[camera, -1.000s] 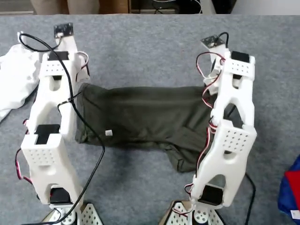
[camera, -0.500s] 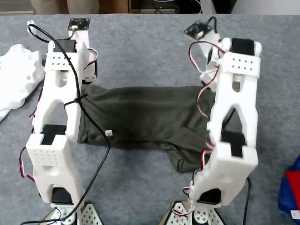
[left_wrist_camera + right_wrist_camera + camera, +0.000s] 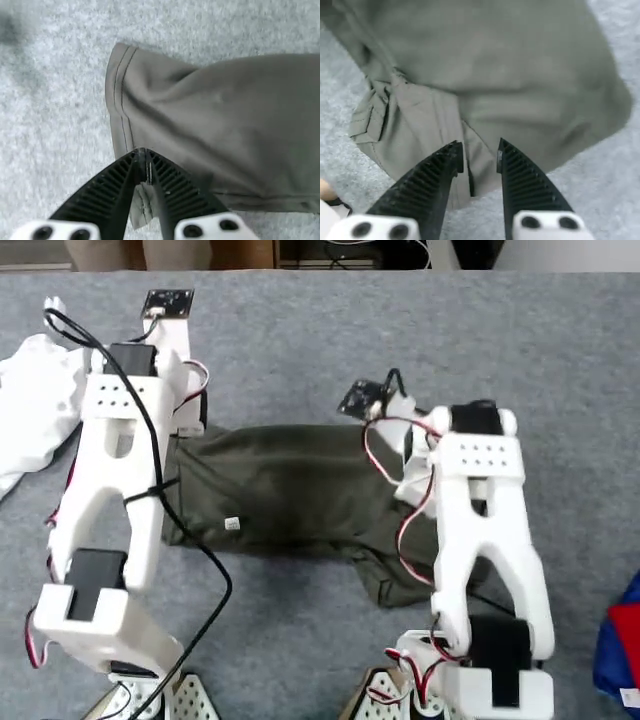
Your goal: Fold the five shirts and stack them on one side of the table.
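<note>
Left claw [image 3: 144, 156] is pinched closed, tips meeting right over the hemmed edge of the olive shirt [image 3: 215, 115]. Can't tell if it's actually nipping any cloth. The rest of that shirt spreads out beyond the tips, lying on the grey table [image 3: 50, 100]. Right claw [image 3: 479, 150] is open just a narrow gap, hovering over the same shirt's bunched end, cloth right under it. Farther out past the left arm sits a crumpled white shirt [image 3: 35, 400], and past the right arm a red and blue shirt [image 3: 622, 640].
</note>
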Controlling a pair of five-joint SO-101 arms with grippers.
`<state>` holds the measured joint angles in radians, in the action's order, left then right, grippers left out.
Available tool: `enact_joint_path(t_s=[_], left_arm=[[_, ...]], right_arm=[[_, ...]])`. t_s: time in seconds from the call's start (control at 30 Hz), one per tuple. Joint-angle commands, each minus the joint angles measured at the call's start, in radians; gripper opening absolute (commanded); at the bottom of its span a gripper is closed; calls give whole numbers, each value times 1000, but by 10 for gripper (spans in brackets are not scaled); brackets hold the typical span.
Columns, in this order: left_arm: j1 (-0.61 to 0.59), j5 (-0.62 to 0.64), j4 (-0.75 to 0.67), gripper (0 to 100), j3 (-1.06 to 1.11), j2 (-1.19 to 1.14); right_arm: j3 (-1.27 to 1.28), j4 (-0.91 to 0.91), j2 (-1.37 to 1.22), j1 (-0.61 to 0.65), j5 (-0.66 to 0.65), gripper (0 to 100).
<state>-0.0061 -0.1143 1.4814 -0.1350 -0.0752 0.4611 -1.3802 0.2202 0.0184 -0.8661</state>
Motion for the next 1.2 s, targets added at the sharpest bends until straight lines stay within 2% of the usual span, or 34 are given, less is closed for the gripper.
enact_joint_path(t_s=[0.0,0.23,0.63,0.87,1.17], left_arm=[[11,-6,-14,19,44,74],[49,-6,-58,19,149,97],[60,-6,-64,19,157,90],[60,-6,-64,19,153,93],[60,-6,-64,19,157,97]], right_arm=[[61,61,28,7,-37,136],[91,124,-105,13,-46,136],[148,144,-145,99,-38,136],[189,167,-137,91,-38,23],[197,118,-116,76,-37,17]])
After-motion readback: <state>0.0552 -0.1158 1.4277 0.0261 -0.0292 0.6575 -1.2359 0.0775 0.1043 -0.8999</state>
